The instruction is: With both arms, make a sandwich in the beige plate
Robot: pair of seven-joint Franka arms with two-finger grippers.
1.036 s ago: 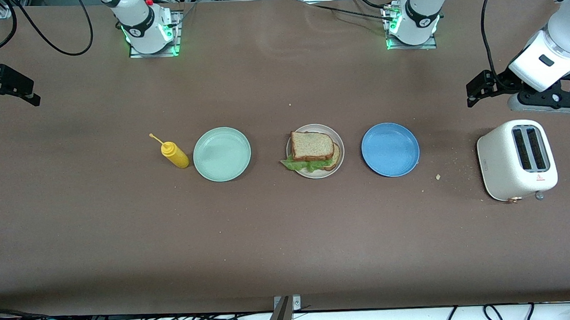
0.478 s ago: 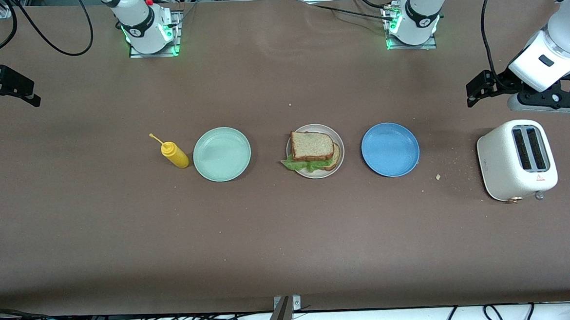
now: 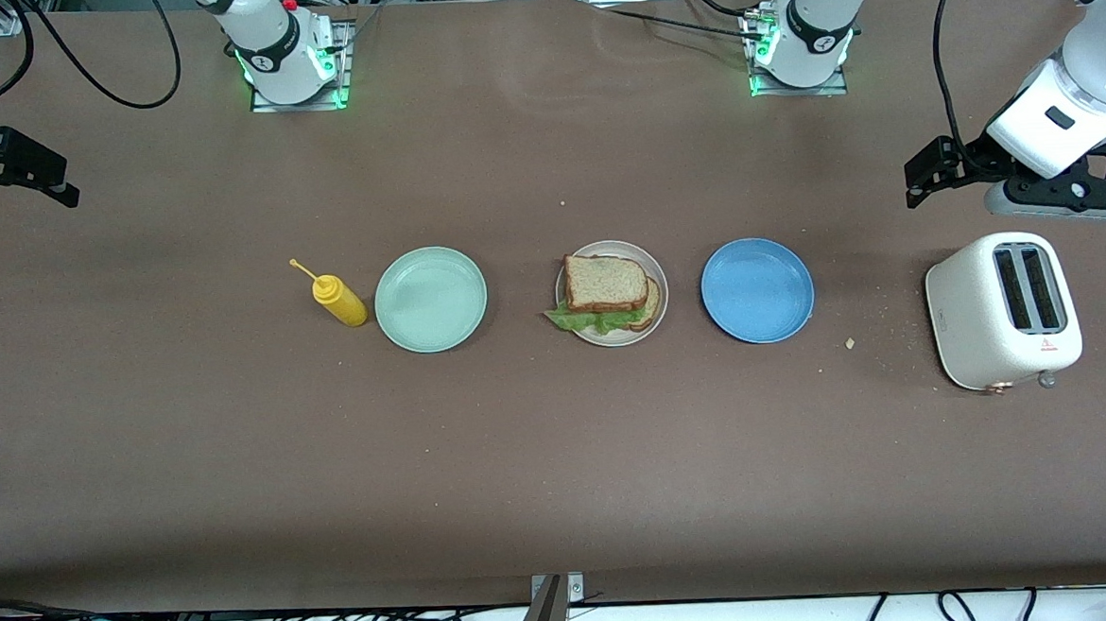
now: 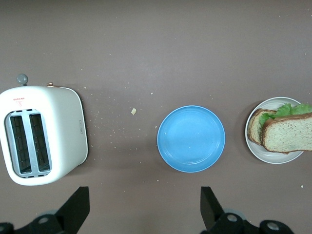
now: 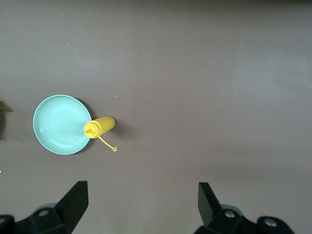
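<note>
The sandwich (image 3: 606, 295), two square tan toast slices w/ brown crusts and a ruffled green lettuce leaf between, sat in the round shallow beige plate (image 3: 656, 279). Taking this plate as landmark: the round blue plate (image 3: 757, 290) was just beside it toward the left arm's end, the white two-slot toaster (image 3: 1003, 311) well apart the same way; the round mint green plate (image 3: 430, 299) was near it toward the right arm's end, w/ the yellow squeeze bottle (image 3: 338, 299) touching or almost touching that plate's rim; I could not tell which.

The sandwich probably handles light, soft and crumbly; the loose stack could slide. Better to take hold of the plate rim, or pinch gently across the crust edges, not the overhanging lettuce.

The left gripper (image 4: 144, 210) hovered over the table beside the toaster, fingers wide apart and holding nothing. The right gripper (image 5: 140, 207) hovered well apart from the beige plate, also spread and without load. Both arms waited.

Compared w/ one second before, nothing visible changed: same arm poses, same object places.
</note>
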